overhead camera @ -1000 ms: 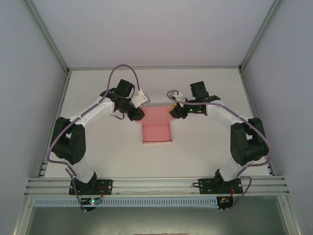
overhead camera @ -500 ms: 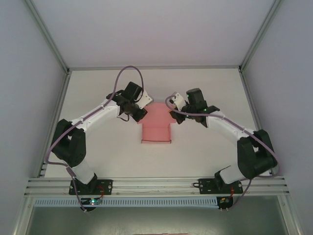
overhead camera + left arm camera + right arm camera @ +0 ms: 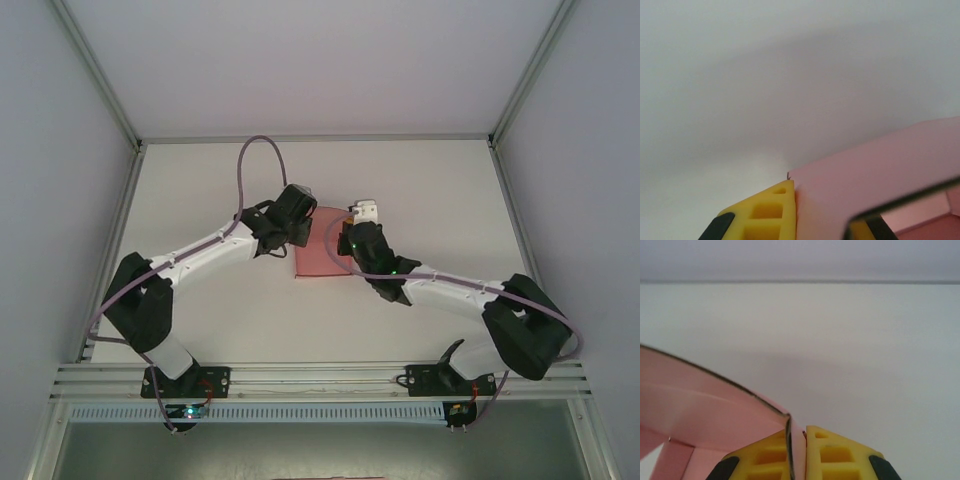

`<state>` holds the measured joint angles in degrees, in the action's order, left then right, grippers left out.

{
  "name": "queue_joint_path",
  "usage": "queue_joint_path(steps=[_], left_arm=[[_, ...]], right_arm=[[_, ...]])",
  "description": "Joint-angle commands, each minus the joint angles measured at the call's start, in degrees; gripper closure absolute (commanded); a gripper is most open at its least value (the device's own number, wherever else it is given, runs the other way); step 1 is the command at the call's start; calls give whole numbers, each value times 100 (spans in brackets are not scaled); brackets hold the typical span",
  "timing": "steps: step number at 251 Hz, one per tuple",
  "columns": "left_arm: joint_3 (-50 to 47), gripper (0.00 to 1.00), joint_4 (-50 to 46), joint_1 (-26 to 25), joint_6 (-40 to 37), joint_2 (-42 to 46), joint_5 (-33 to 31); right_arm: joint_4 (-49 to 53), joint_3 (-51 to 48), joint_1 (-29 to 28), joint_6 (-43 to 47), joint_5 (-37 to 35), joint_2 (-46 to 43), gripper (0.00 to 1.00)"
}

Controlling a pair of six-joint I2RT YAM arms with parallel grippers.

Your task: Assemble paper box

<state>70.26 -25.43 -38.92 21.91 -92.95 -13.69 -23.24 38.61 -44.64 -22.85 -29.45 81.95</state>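
Task thing: the paper box (image 3: 318,258) is pink card, partly folded, and sits on the white table (image 3: 200,190) about mid-table, between the two claws.

Box, top view: a pink patch shows between the arm ends, its near edge straight; the rest is covered by the wrists.

Left claw (image 3: 293,238): at the box's left far corner, reaching in from the left.

Left claw state: in the left wrist view the claw (image 3: 822,210) has its yellow fingers (image 3: 772,210) nearly shut. A pink panel of the box (image 3: 880,165) is pinched between the fingers, its corner just beside the left fingertip. A dark card edge runs past the right finger.

Right claw (image 3: 345,248): at the box's right side, reaching in from the near right.

Right claw state: narrow, clamped. In the right wrist view the claw (image 3: 797,432) pinches an upright pink wall of the box (image 3: 700,415) edge-on between its two yellow fingers (image 3: 837,452).

Box, right wrist view: the held wall curves away to the left, with more pink card below it.

Table, right wrist view: plain white surface (image 3: 865,340) runs to the far wall.
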Motion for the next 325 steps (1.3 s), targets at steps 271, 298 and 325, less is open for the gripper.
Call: queue_joint_path(steps=[271,298,325], left_arm=[[-2421,100,3639,-538,3580,144,-89],[-2500,100,4022,-555,3484,298,13],[-1842,100,2912,-554,3159,621,-233]], right_arm=[[-4115,-1109,-1232,-594,-1359,1682,100],[-4215,-1196,-1253,-650,-1437,1698,100],[-4154,-1234,-1249,-714,-1505,1582,100]])
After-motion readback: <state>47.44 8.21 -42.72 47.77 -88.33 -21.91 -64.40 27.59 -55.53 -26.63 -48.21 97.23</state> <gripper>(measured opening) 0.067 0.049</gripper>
